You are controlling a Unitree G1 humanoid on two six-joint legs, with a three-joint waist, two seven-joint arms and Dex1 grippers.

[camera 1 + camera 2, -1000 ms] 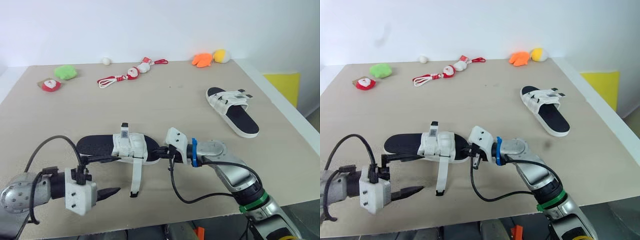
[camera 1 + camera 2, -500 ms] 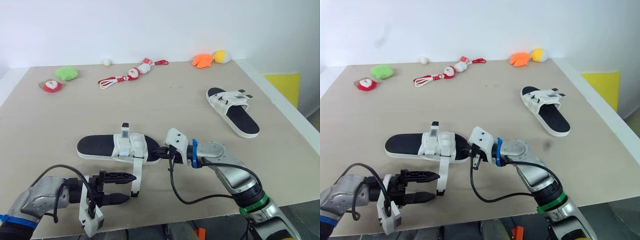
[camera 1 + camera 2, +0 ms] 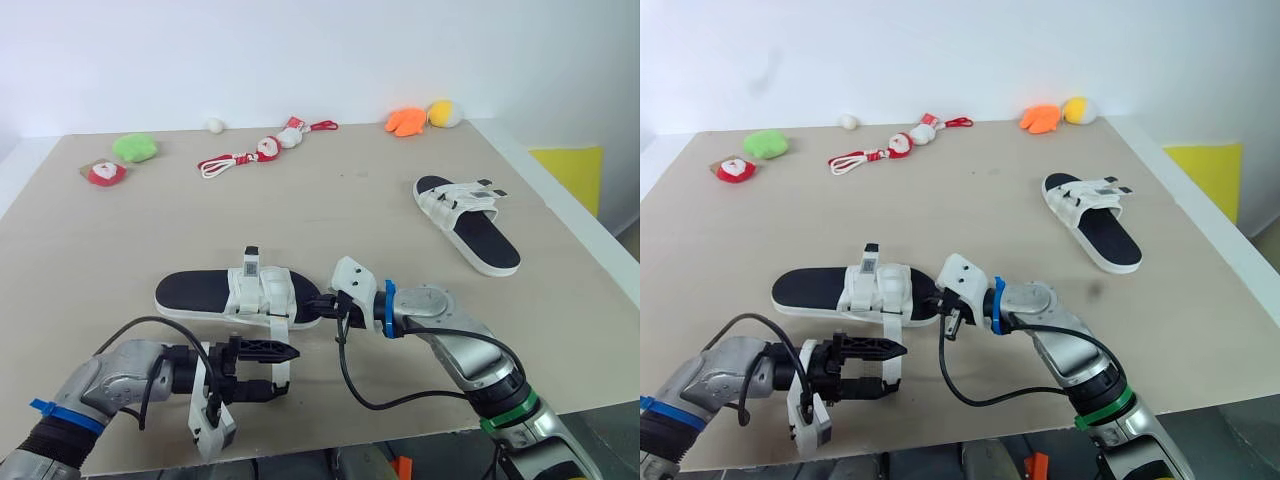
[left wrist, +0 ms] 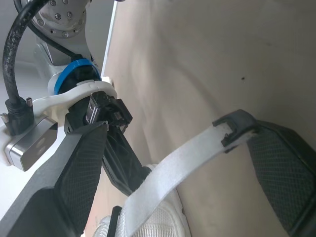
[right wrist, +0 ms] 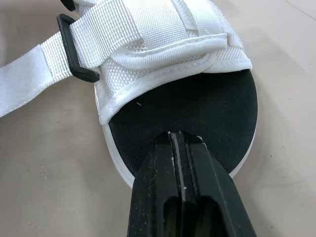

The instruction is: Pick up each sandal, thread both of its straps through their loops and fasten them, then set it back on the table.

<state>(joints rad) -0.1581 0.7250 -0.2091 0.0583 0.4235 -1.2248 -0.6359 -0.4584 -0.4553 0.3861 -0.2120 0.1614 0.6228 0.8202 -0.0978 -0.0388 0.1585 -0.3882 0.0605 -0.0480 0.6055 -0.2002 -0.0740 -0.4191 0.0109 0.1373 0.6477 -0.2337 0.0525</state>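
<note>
Lower centre: left gripper (image 3: pixel 290 370), fingers apart, straddles the sandal's (image 3: pixel 200 293) loose strap (image 3: pixel 277 336); right gripper (image 3: pixel 318 303), fingers together, meets the sandal's right end.

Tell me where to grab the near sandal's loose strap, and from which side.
Grip the loose strap just behind its black tip, coming across it from the robot's left. It is a thin, flat band trailing free from the sandal toward the robot, and the open left gripper straddles that end.

Near sandal (image 3: pixel 225 295): white upper, black footbed, flat on bench (image 3: pixel 330 220), front-centre, lying crosswise. One strap (image 4: pixel 182 157) unfastened, trailing toward front edge. Far sandal (image 3: pixel 467 222): same type, flat, right side, well apart.
</note>
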